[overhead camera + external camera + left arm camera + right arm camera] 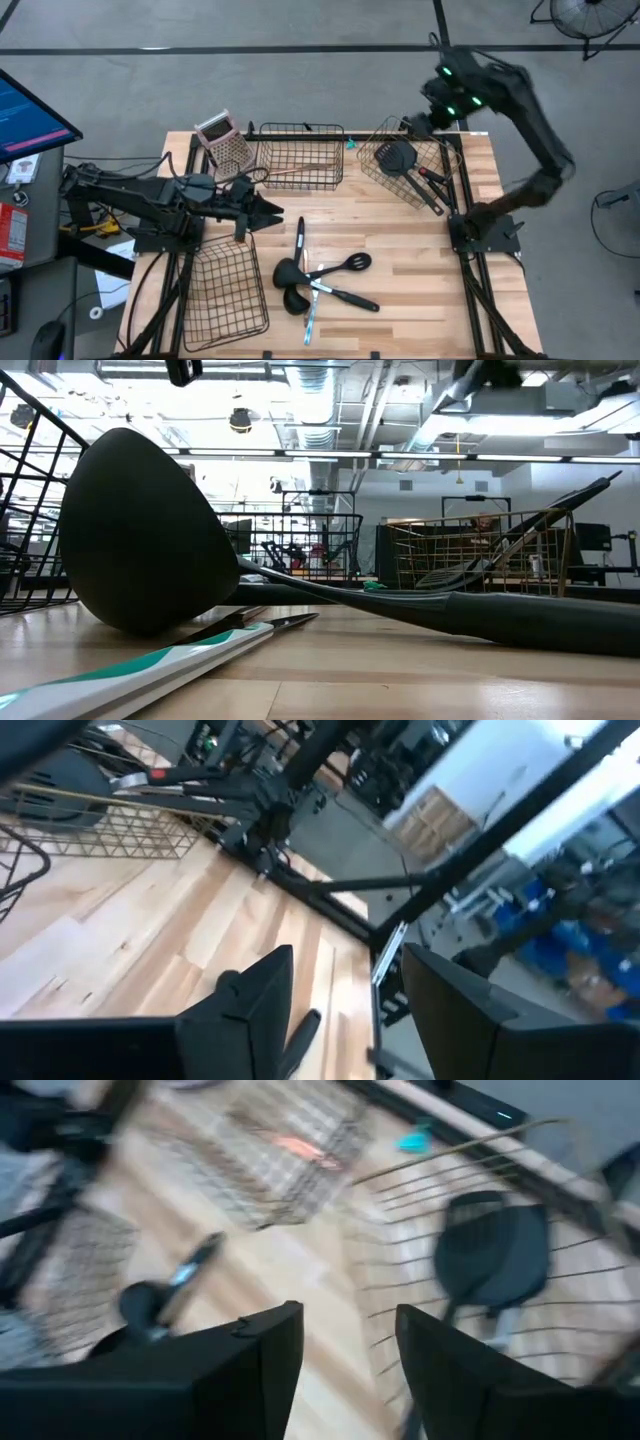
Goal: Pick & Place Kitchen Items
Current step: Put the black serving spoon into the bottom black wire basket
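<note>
Two utensils (408, 165) already lie in the upper-right basket (452, 160); four utensils (318, 278) wait at lower centre of the worktop (420, 280). Right end effector (432, 112), fingers apart and empty, hovers above that basket; left end effector (268, 210) also apart.

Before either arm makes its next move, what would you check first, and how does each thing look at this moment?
1. Left hand empty and open: ok; in its wrist view the fingers stand apart with nothing between them.
2. Right hand empty and open: ok; it hangs over the tilted basket at the far right.
3. Utensils left to pick: ok; a pile of black spoons and a teal-handled one lies on the table.
4. Items already placed: ok; a black spatula lies in that tilted basket.
5. Near-left basket free to receive: ok; nothing lies in it.
6. Path from left hand to pile: cannot tell for sure.
</note>
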Robot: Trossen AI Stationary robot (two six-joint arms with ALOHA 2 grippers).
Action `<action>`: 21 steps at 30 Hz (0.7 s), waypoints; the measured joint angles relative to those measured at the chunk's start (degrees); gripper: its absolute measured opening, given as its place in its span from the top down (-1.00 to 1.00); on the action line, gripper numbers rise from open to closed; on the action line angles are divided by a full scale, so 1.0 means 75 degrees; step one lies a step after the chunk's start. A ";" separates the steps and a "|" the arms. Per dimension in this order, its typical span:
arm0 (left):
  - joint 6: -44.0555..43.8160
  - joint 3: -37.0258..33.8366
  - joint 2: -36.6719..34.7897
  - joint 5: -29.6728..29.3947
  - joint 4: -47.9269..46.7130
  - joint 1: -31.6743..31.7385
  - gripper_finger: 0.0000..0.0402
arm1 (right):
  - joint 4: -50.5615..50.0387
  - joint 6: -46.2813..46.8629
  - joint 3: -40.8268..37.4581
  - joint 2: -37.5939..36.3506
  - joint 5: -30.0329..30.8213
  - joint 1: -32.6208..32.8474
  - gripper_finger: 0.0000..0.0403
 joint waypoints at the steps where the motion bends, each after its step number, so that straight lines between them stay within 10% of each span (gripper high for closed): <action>1: 0.0139 -0.0001 0.0072 0.0066 0.0017 0.0000 0.12 | -0.0003 0.0307 -0.0002 -0.0289 0.0087 0.0345 0.23; 11: 0.2119 0.0000 0.1577 0.1165 0.0019 0.0000 -0.21 | 0.0002 0.4226 -0.0008 -0.2039 0.2692 0.4643 0.37; 21: 0.3646 0.0000 0.3365 0.2268 0.0027 -0.0151 -0.37 | -0.0003 0.5359 -0.0008 -0.1540 0.4689 0.7554 0.41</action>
